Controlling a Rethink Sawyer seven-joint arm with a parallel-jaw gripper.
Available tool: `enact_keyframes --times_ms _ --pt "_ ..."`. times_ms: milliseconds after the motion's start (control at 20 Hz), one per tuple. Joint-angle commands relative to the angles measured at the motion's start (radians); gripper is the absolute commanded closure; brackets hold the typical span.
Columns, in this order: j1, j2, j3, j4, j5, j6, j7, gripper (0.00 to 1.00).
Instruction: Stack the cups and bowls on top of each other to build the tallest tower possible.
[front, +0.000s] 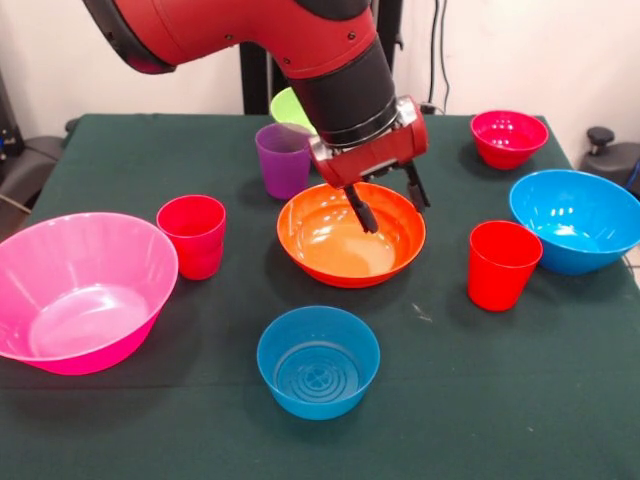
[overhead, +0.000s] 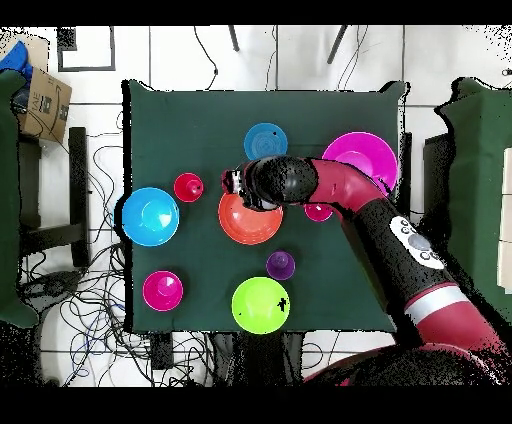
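Observation:
My gripper (front: 392, 205) is open and low over the near right rim of the orange bowl (front: 335, 250), with neither finger (front: 364, 214) inside the bowl. In the overhead view the gripper (overhead: 232, 183) is at the orange bowl's (overhead: 248, 225) edge. The purple cup (front: 283, 158) stands just behind the bowl, and the lime green bowl (front: 288, 106) is half hidden behind the arm. One red cup (front: 192, 235) stands left and one red cup (front: 502, 263) right. A small blue bowl (front: 318, 360) is in front. All pieces stand apart; no pile shows.
The large pink bowl (front: 80, 290) sits at the left edge, the large blue bowl (front: 578, 220) at the right edge and the small red-magenta bowl (front: 508, 137) at the far right. The green table (front: 480, 400) drops off at the front. Cables lie on the floor around it.

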Motion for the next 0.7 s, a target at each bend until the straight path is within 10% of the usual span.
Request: enact_keyframes --times_ms 50,700 --pt "0.035 0.030 -0.015 -0.005 -0.185 0.002 -0.206 0.00" --pt "0.046 0.034 -0.056 -0.030 -0.324 -0.051 -0.096 0.00"
